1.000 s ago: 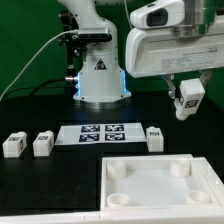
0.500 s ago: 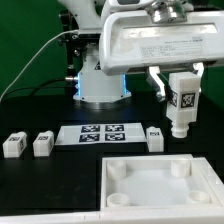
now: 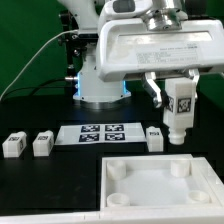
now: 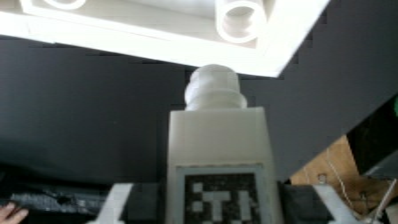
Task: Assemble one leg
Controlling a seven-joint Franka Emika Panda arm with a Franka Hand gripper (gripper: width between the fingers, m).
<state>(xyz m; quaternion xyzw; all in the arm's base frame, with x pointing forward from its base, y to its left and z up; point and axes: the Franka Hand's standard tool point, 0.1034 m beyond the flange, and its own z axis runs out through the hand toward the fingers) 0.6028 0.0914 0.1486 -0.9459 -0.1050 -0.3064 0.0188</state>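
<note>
now | fingers [image 3: 156, 90] clamp leg [image 3: 179, 108] above black table [image 3: 40, 185] | white panel [image 3: 150, 186] on table | green backdrop [image 3: 25, 40] behind

The leg [image 3: 180, 118] is a stubby white post with a square body, a black-and-white tag on one face and a narrower round peg at its lower end. It hangs upright, peg down, gripped at its top by the tool [image 3: 177, 92], clear of the worktop, at the exterior view's right.

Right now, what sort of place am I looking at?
Likely a robotics lab bench: a black table carrying a marker board and three loose legs, plus a robot arm whose claw grips a fourth leg.
</note>
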